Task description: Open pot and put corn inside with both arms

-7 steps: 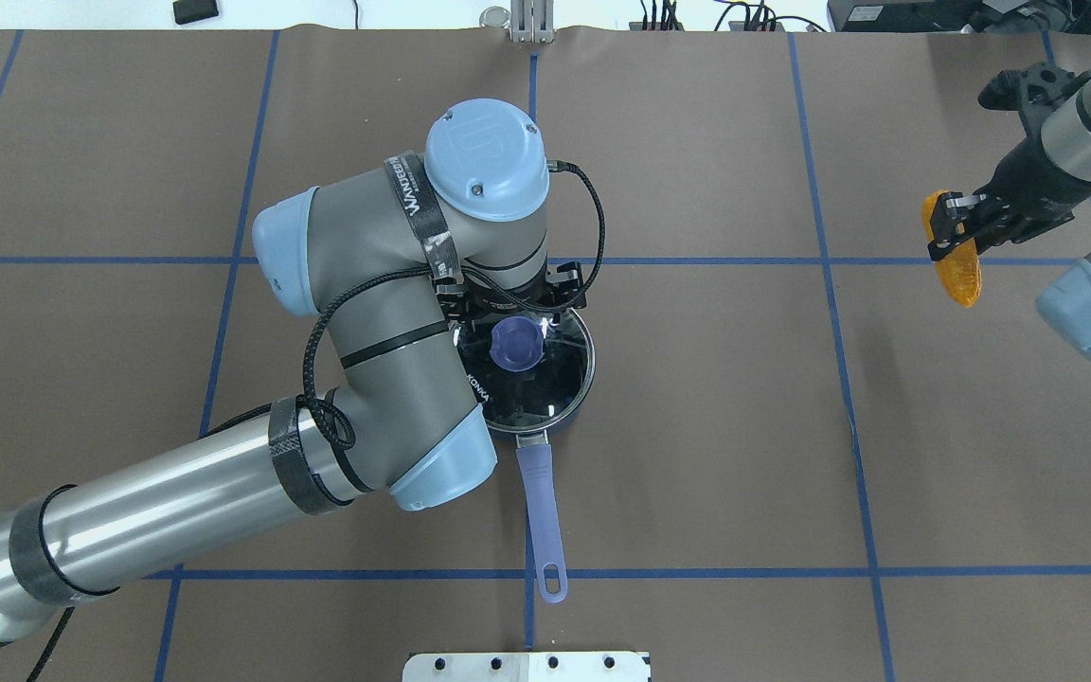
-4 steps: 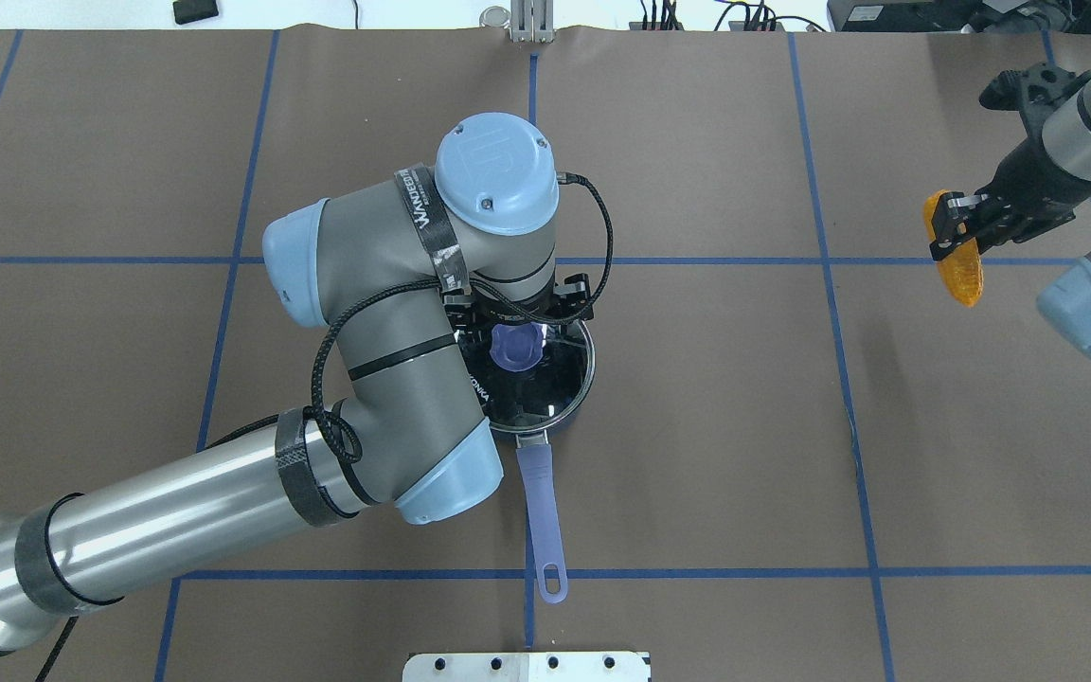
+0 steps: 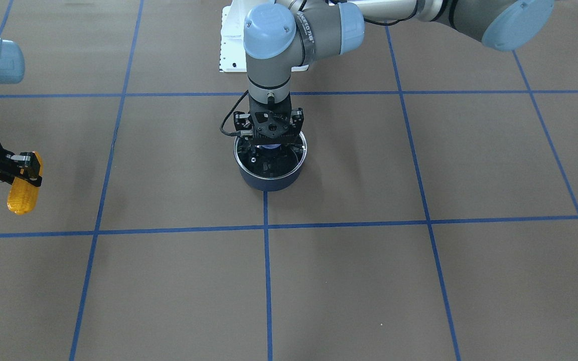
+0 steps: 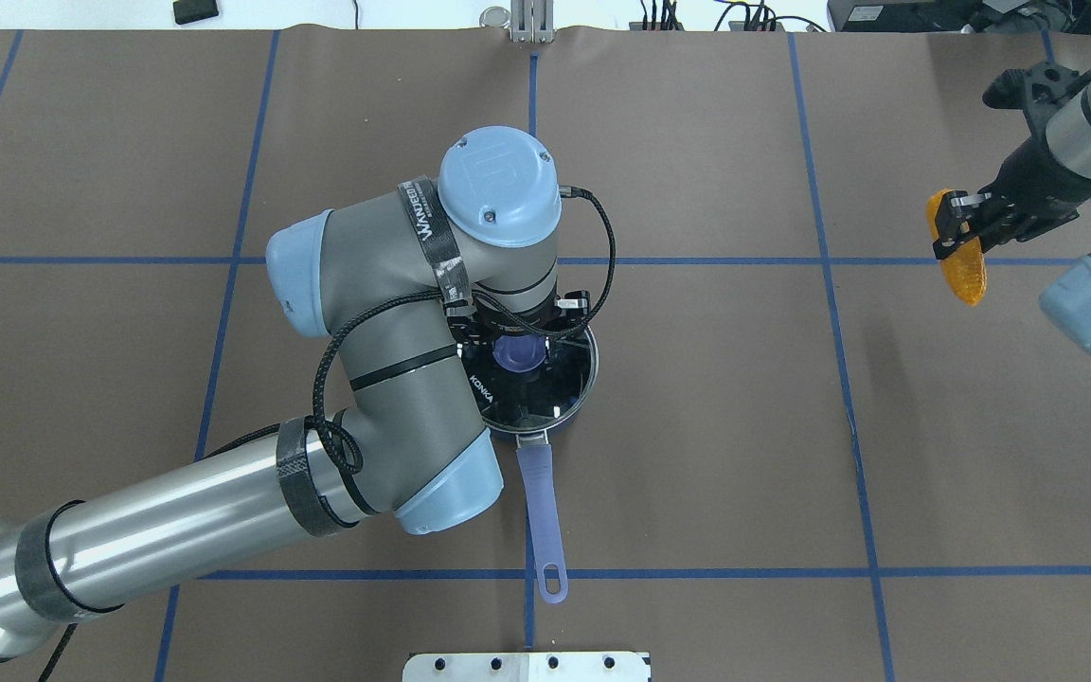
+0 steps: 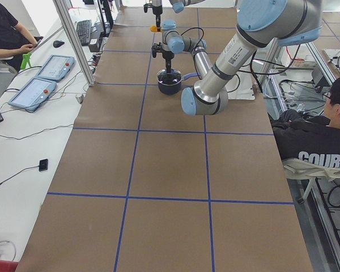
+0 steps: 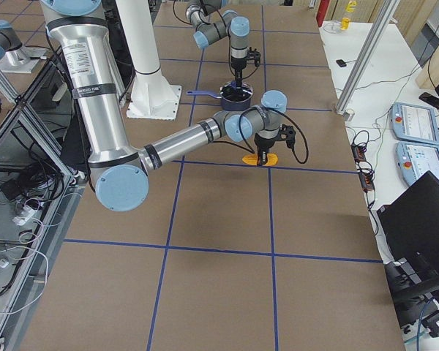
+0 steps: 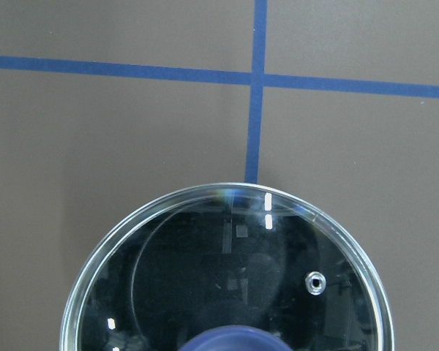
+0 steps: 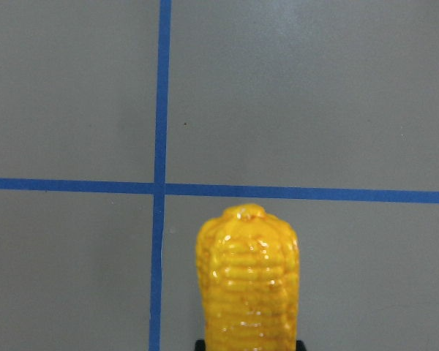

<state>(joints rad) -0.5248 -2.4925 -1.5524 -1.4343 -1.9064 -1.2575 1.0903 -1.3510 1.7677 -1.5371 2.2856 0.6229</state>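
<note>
A dark blue pot (image 3: 269,183) with a glass lid (image 4: 555,388), a purple knob (image 4: 517,353) and a long purple handle (image 4: 541,511) stands mid-table. My left gripper (image 3: 270,146) hangs straight down over the lid, open, with its fingers on either side of the knob. The left wrist view shows the lid (image 7: 205,278) and only the knob's top edge (image 7: 234,341). My right gripper (image 4: 957,229) is shut on the orange-yellow corn (image 4: 967,270) and holds it above the table at the far right. The corn also shows in the right wrist view (image 8: 247,285).
Blue tape lines divide the brown table cover into squares. A white mounting plate (image 4: 527,666) lies at the robot's edge behind the pot handle. The right arm's elbow cap (image 4: 1085,313) hangs near the corn. Operators sit along the table's sides in the exterior left view.
My left wrist has moved only slightly and is still over the lid knob, which it partly covers in the overhead view. The right gripper and corn have shifted only slightly.
</note>
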